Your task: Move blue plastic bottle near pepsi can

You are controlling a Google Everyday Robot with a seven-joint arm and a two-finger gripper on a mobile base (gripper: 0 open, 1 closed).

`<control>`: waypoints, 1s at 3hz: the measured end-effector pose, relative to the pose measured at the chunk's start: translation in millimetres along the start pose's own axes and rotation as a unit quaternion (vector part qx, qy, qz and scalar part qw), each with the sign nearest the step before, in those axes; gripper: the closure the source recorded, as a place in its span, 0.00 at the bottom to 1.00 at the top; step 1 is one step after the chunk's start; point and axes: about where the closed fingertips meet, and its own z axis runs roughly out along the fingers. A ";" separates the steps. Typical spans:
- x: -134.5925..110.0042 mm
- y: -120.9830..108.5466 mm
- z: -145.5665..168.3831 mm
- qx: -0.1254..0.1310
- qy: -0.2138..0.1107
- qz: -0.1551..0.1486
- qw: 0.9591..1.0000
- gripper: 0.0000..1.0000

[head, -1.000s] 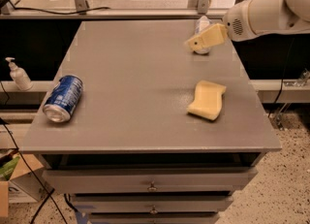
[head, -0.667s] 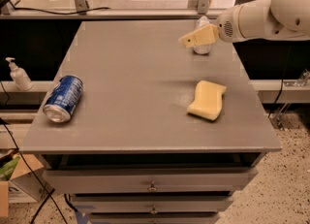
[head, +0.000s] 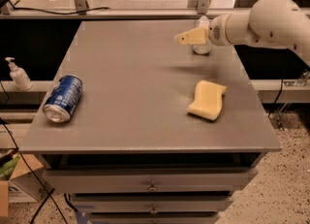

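Note:
The blue plastic bottle (head: 202, 47) stands upright at the far right of the grey table (head: 135, 121). It is small and clear with a white cap, and partly hidden behind my gripper. My gripper (head: 190, 37), pale yellow on a white arm, reaches in from the right and points left. It hovers just in front of and left of the bottle's upper part. The pepsi can (head: 63, 98) lies on its side near the table's left edge, silver end toward the front, far from the bottle.
A yellow sponge (head: 207, 100) lies on the right half of the table, in front of the bottle. A white pump-dispenser bottle (head: 18, 74) stands on a ledge off the table's left. Drawers sit below the table's front edge.
My gripper has moved left across the far right of the table, so more of the bottle shows behind it. The can, bottle and sponge have not moved.

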 end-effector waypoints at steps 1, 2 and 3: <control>8.1 -11.1 25.6 0.011 0.010 0.020 1.000 0.00; 14.7 -17.6 43.2 0.022 0.025 0.032 0.999 0.18; 23.0 -27.5 48.8 0.038 0.039 0.039 0.998 0.41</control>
